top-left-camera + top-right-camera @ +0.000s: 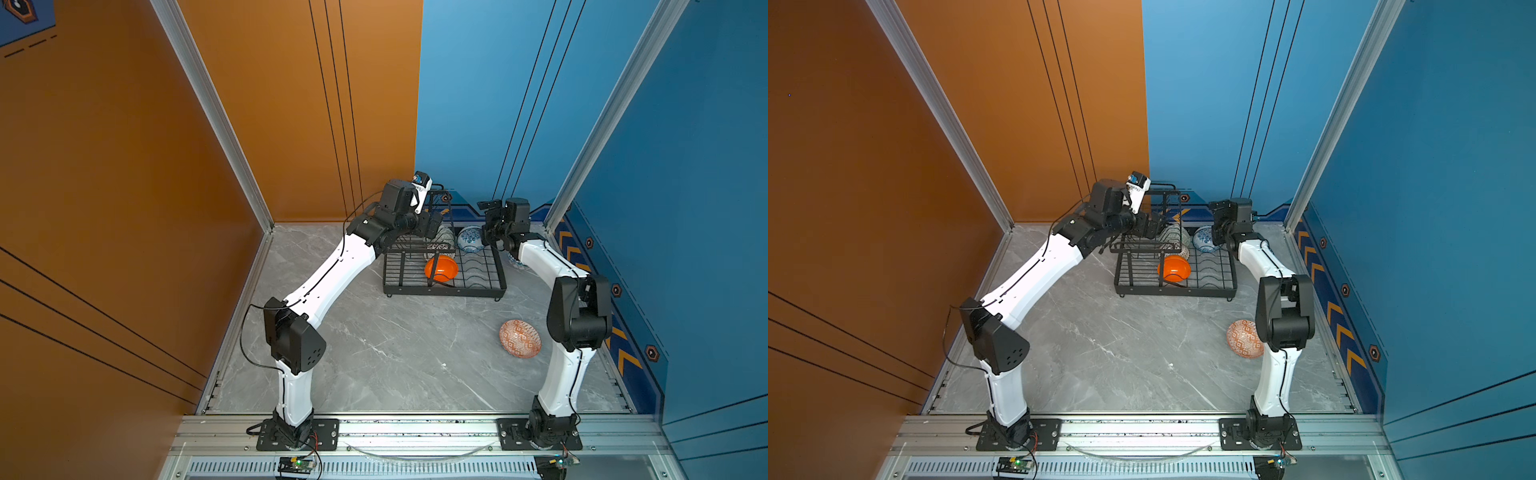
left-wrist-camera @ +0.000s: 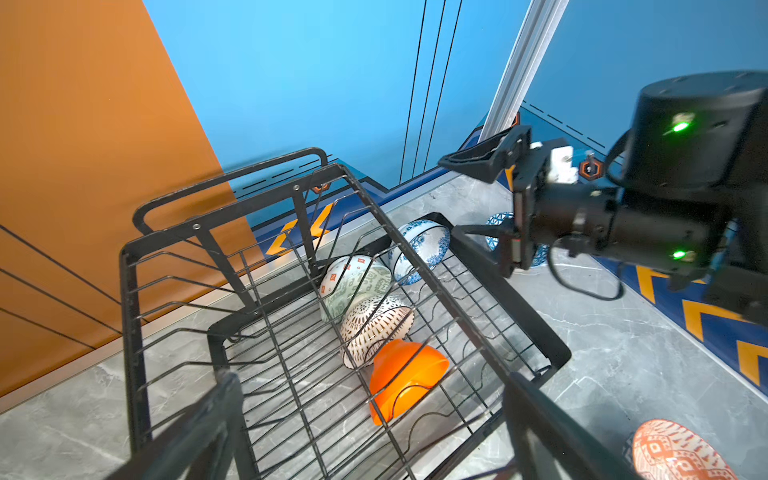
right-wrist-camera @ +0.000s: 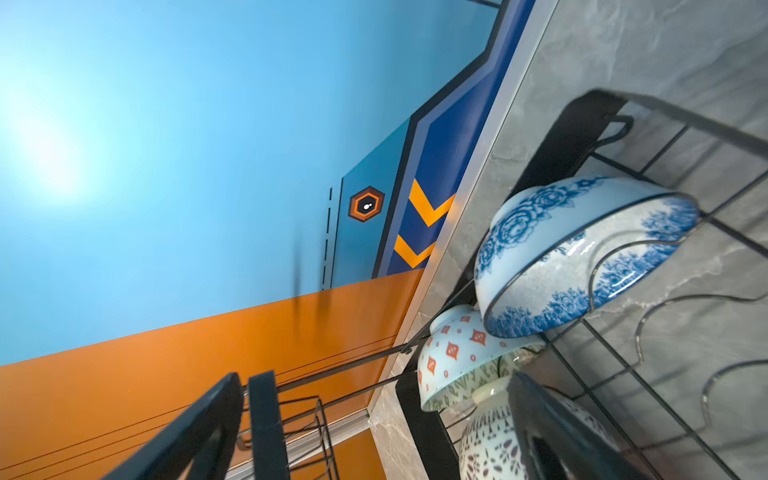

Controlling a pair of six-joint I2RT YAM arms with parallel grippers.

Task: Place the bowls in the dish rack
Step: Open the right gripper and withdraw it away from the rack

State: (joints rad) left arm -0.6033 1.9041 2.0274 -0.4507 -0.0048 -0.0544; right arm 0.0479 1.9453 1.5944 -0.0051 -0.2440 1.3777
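Both top views show us the orange bowl (image 1: 441,268) and blue-floral bowl (image 1: 470,239) in the dish rack (image 1: 444,289), the orange-red geometric bowl (image 1: 520,338) near the table's (image 1: 395,353) right edge. Left wrist view: our left gripper (image 2: 372,376) gapes empty. Right wrist view: our right gripper (image 3: 382,376) too.

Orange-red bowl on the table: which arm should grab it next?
Right. The bowl lies beside the right arm; the right gripper is open and empty; the left gripper hovers over the dish rack.
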